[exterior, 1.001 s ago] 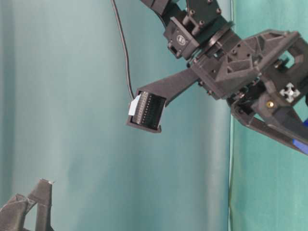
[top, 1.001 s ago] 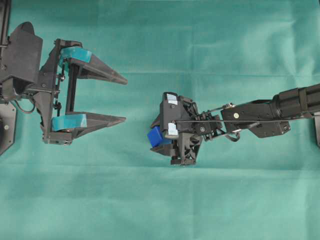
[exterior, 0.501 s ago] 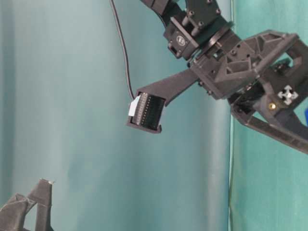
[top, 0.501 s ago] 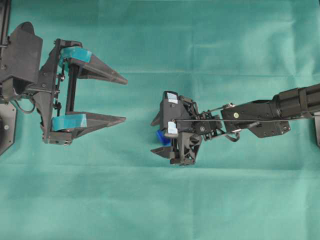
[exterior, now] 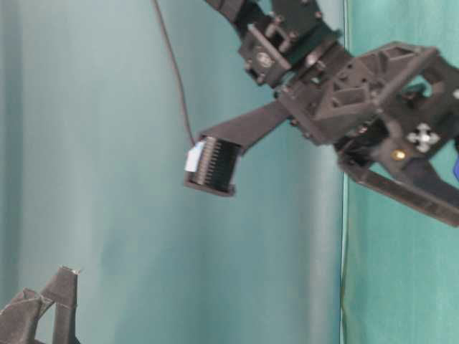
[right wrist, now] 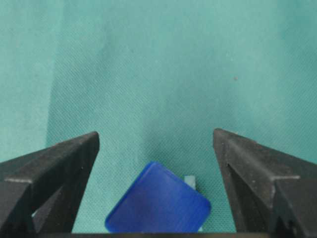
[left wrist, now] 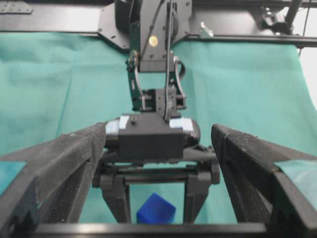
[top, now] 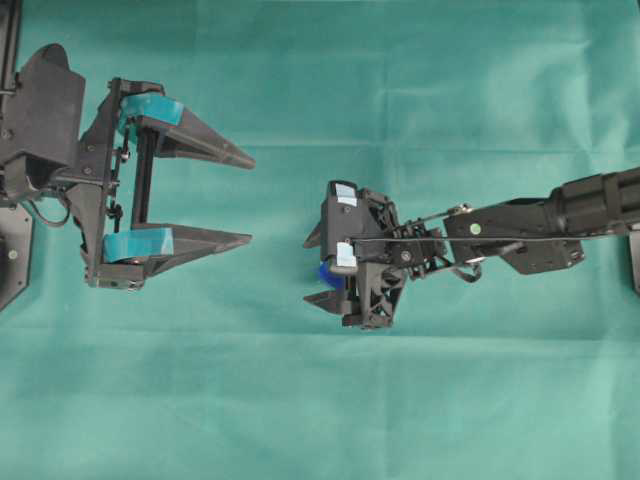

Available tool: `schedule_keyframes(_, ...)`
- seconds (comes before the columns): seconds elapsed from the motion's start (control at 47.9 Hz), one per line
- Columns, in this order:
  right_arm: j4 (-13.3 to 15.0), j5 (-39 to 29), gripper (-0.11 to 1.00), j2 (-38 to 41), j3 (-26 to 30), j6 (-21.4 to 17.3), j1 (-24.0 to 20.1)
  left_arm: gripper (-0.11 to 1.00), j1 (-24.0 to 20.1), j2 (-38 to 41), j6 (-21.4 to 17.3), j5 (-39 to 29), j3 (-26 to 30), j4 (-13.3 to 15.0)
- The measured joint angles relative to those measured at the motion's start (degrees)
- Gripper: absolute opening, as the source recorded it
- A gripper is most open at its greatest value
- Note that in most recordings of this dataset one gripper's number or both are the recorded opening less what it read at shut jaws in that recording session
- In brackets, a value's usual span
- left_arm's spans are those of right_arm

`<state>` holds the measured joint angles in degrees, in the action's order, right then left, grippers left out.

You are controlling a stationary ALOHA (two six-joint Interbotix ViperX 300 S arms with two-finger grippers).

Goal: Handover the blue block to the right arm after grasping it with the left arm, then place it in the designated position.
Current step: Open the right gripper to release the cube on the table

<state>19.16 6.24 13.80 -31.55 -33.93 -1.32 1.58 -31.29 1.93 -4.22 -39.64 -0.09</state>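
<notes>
The left arm's fingers [top: 245, 198], padded in teal, stand spread wide with nothing between them, pointing across the green worktop [top: 400, 420]. The right arm's fingers [top: 322, 268] are also parted wide. The blue block [right wrist: 158, 206] lies on the cloth between them, touching neither, a corner turned forward; a cube, it has no long axis. White marks show beside it.
</notes>
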Motion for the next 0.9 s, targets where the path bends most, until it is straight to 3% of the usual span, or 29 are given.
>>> schedule_keyframes(0.897,2.8,-19.6,0.91,-24.6,0.0,0.4,0.0,1.0,0.1,0.0,-0.1,0.0,0.0,-0.1)
